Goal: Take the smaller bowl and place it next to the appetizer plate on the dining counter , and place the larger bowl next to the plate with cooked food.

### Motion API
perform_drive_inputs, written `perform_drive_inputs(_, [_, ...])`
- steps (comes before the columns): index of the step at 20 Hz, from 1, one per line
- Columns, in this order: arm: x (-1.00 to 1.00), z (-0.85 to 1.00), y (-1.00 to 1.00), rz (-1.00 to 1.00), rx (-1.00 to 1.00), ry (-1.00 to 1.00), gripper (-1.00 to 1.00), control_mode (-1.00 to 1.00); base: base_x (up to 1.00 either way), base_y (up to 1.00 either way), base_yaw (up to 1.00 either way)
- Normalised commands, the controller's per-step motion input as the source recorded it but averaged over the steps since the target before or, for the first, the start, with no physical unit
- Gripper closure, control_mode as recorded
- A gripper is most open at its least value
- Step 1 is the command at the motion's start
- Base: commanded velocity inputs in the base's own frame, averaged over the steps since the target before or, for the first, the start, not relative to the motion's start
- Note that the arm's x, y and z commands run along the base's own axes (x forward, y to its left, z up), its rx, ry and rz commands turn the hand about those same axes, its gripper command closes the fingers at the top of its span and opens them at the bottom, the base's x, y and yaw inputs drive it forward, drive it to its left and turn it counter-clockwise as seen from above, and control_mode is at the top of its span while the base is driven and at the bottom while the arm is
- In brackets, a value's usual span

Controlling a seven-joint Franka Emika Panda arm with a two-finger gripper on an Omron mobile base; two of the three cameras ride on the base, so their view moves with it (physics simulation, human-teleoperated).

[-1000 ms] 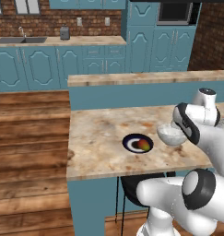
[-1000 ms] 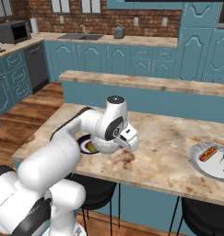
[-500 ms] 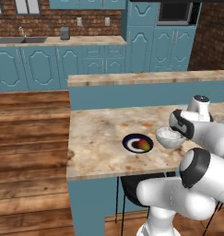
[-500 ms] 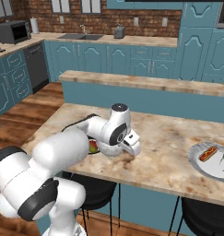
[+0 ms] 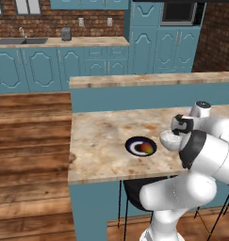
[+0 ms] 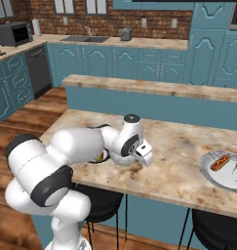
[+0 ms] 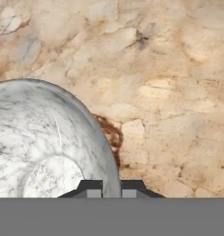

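The two-finger gripper (image 7: 111, 188) is clamped on the rim of the small whitish-grey marbled round bowl (image 7: 44, 143): in the hand view its two dark fingertips (image 7: 91, 188) sit close together on either side of the bowl's thin wall. In the left base view the gripper (image 5: 181, 128) is low over that smaller bowl (image 5: 169, 139), which looks to be resting on, or a hair above, the beige-orange marbled stone top of the long dining counter (image 5: 102, 141); which of the two cannot be told.

Taking the bowl as the landmark, the small round dark plate with a white inner ring and a red-orange-green morsel (image 5: 141, 147) lies just beside it, on the side away from the arm's body, apart and not touching. So the smaller bowl is already next to the appetizer plate.

The bowl looks like glazed stone or ceramic: stiff, smooth, probably slippery and liable to chip if dropped. The rim pinch is a sound hold for so small and light a thing, but it could pivot in the jaws, so release seems safest once it sits flat.

Well away from the bowl along the counter top, toward the far end, is the pale round plate with a brownish elongated food piece (image 6: 226, 168). Beyond the bowl rises the counter's raised ledge (image 5: 149, 80). The robot's own elbow crowds the bowl; nothing else stands in the way.
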Motion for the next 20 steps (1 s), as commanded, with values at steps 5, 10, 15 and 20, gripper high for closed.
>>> perform_drive_inputs(5, [0.16,-0.24,0.00,-0.01,-0.04,-0.14,1.00,-1.00,0.00,0.00,0.00])
perform_drive_inputs(10, [-0.01,-0.21,0.13,0.00,-0.05,-0.11,-1.00,-1.00,0.00,0.00,0.00])
perform_drive_inputs(15, [-0.01,0.11,0.00,0.00,-0.02,-0.15,-1.00,-1.00,0.00,0.00,0.00])
perform_drive_inputs(20, [-0.27,0.50,-0.07,0.00,-0.01,-0.13,-1.00,-1.00,0.00,0.00,0.00])
